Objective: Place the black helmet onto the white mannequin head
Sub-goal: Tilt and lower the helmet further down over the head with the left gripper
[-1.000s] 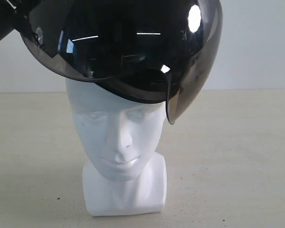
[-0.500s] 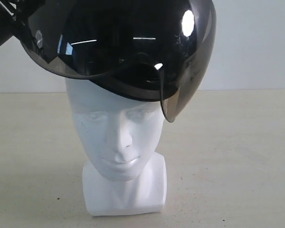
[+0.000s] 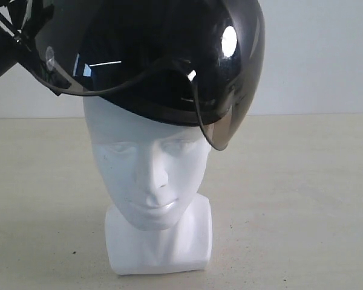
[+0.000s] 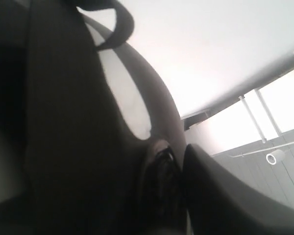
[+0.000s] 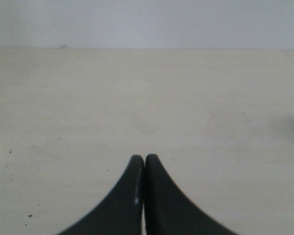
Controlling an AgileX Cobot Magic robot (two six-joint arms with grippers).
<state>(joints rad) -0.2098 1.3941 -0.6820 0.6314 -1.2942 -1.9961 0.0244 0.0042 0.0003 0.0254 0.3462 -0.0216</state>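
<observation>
The black helmet point(image 3: 151, 54) hangs tilted over the crown of the white mannequin head point(image 3: 150, 175), its lower rim at the forehead. The smoky visor point(image 3: 230, 115) is swung out and droops past the head's right side. The head stands upright on its blocky neck base, face fully visible. My left gripper point(image 3: 12, 30) reaches in from the upper left and is shut on the helmet's edge. In the left wrist view the dark helmet point(image 4: 63, 122) fills the left and lower part of the frame, its rim pinched at the left gripper point(image 4: 179, 164). My right gripper point(image 5: 144, 159) is shut and empty, low over the table.
The beige table point(image 3: 302, 199) spreads around the mannequin base. A plain white wall point(image 3: 327, 54) runs behind it. In the right wrist view only bare tabletop point(image 5: 147, 98) and wall show ahead of the fingers.
The helmet has shifted to the left and risen a little over the head, and the visor's hanging tip has risen with it. The mannequin head has not moved.
</observation>
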